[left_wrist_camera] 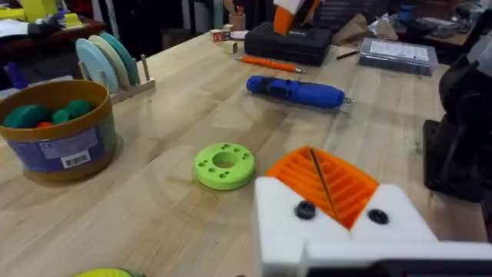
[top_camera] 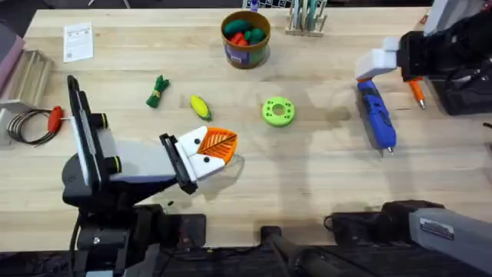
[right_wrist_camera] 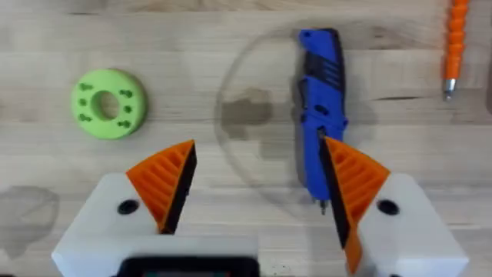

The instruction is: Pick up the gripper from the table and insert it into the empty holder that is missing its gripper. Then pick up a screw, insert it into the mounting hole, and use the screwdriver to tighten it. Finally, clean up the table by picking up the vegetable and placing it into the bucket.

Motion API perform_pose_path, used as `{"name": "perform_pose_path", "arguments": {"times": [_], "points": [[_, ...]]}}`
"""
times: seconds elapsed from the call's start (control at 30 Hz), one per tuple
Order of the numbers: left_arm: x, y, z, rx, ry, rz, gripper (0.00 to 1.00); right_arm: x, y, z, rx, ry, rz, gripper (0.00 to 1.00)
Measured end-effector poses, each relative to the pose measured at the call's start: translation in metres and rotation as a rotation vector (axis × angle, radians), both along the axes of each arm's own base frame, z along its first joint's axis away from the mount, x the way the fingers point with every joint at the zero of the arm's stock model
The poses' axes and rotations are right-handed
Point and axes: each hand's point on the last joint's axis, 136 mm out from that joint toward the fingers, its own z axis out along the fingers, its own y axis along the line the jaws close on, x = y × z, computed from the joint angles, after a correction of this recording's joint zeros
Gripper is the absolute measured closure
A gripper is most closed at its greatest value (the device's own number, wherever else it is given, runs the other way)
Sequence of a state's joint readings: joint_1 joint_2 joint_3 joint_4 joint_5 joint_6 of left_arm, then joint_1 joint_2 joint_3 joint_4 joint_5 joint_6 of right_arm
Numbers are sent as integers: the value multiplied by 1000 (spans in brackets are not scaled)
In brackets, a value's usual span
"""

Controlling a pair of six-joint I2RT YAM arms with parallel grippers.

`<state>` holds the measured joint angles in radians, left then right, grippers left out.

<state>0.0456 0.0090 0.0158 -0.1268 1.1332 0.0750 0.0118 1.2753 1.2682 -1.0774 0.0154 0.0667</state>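
Note:
My left gripper (top_camera: 227,144) (left_wrist_camera: 312,152) hovers low over the table's middle left, orange fingers shut with nothing visible between them. My right gripper (right_wrist_camera: 257,154) is open above the table. The blue screwdriver (right_wrist_camera: 319,115) (top_camera: 376,115) (left_wrist_camera: 296,91) lies beyond it, next to one finger. My right gripper (top_camera: 378,61) hangs on a black arm at the far right. A yellow vegetable (top_camera: 200,106) and a green one (top_camera: 157,91) lie left of centre. The orange-rimmed bucket (top_camera: 245,38) (left_wrist_camera: 58,131) stands at the back with vegetables inside. The loose gripper and the screw are out of view.
A green disc with holes (top_camera: 277,111) (left_wrist_camera: 224,165) (right_wrist_camera: 108,103) lies mid-table. A slim orange-handled tool (top_camera: 416,92) (right_wrist_camera: 455,46) rests by a black case (top_camera: 461,88). A red-handled tool (top_camera: 54,117) and a wire coil are far left. A rack (top_camera: 306,19) stands at the back.

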Motion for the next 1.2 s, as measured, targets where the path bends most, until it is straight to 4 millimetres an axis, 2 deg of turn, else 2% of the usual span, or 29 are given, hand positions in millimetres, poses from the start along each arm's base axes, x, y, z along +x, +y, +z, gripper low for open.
{"name": "perform_pose_path", "arguments": {"times": [0.17, 0.2, 0.23, 0.27, 0.47, 0.53, 0.57, 0.67, 0.9, 1.2], "points": [[0, 0, 0, 0, 0, 0, 996, 9, -24, -23, -21, 51, -61, 40], [0, 0, 0, 0, 0, 0, 996, 11, -30, -29, -22, 60, -79, 33], [0, 0, 0, 0, 0, 0, 996, 10, -44, -46, -24, 97, -119, 12], [0, 0, 0, 0, 0, 0, 996, 10, -49, -51, -25, 104, -129, 11], [0, 0, 0, 0, 0, 0, 996, 27, -73, -76, -62, 116, -90, 10], [0, 0, 0, 0, 0, 0, 996, 33, -75, -89, -75, 139, -45, 12], [0, 0, 0, 0, 0, 0, 996, 36, -74, -107, -87, 183, 26, 11], [0, 0, 0, 0, 0, 0, 996, 38, -71, -121, -96, 216, 79, 10], [0, 0, 0, 0, 0, 0, 996, 39, -71, -145, -91, 272, 106, 10], [0, 0, 0, 0, 0, 0, 996, 40, -72, -162, -93, 270, 108, 10]]}}
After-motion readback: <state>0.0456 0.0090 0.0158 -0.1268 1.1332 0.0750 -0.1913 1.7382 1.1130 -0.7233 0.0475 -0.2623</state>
